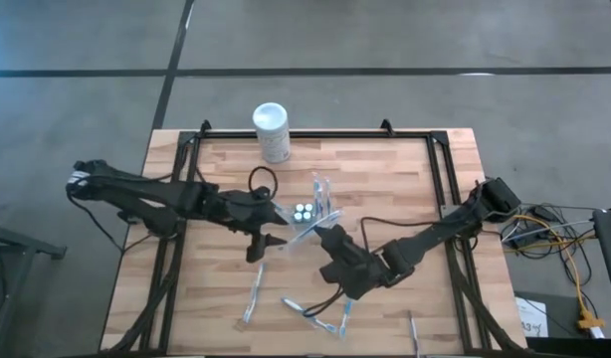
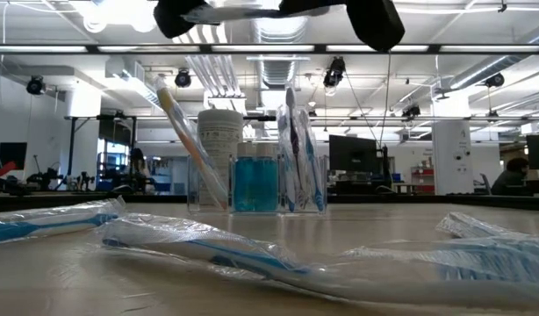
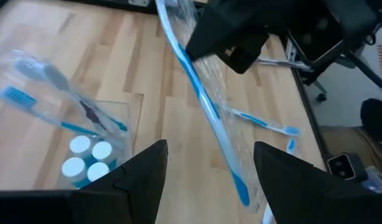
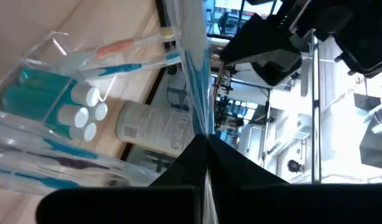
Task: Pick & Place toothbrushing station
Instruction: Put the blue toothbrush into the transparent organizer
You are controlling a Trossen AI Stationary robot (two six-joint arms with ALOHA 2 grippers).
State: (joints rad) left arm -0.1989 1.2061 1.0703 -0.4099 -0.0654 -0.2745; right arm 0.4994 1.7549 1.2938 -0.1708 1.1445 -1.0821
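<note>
The see-through holder (image 1: pixel 307 208) stands on the table's middle, holding several small blue bottles with white caps and wrapped toothbrushes that lean out of it. It also shows in the low view (image 2: pixel 252 180) and the left wrist view (image 3: pixel 94 146). My right gripper (image 1: pixel 331 239) is shut on a wrapped blue-and-white toothbrush (image 1: pixel 307 230) just near of the holder. My left gripper (image 3: pixel 206 180) is open beside it; its fingers stand on either side of the brush's free end (image 3: pixel 239 186) without plainly touching it. My right gripper pinches the wrapped toothbrush between its two shut fingers, on the handle (image 4: pixel 202 127) some way in from one end. The fingers come from the table's right and lie across the brush. The brush is lifted clear of the table and slants toward my left gripper.
A white canister with a label (image 1: pixel 271 129) stands behind the holder at the far edge. Several wrapped toothbrushes lie loose on the near half of the table (image 1: pixel 254 298) (image 1: pixel 320 316) (image 1: pixel 415 333). A dark frame (image 1: pixel 445 189) runs along the table's sides.
</note>
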